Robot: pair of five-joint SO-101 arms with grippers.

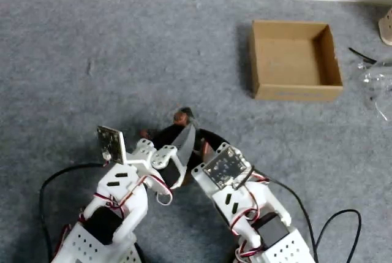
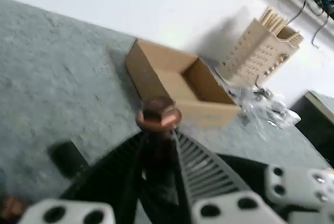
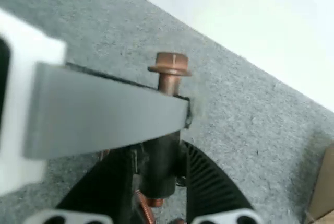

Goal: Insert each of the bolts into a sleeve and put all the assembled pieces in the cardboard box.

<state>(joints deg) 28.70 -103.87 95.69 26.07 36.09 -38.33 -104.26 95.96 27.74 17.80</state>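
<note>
Copper hex-head bolt [image 2: 158, 115], head upward, pinched by the left gripper [image 2: 159, 141], its shank seated in a black cylindrical sleeve [image 3: 159, 174] clamped just below by the right gripper [image 3: 159, 156]; open brown cardboard box [image 1: 295, 91] well apart.

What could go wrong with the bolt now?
The copper-coloured hex-head bolt pokes out above the black tube-shaped sleeve, so it may slip out if the left end effector lets go early. The right end effector sits tight beside it, so they might bump. The open brown cardboard box lies apart, so the piece could drop on the way.
</note>
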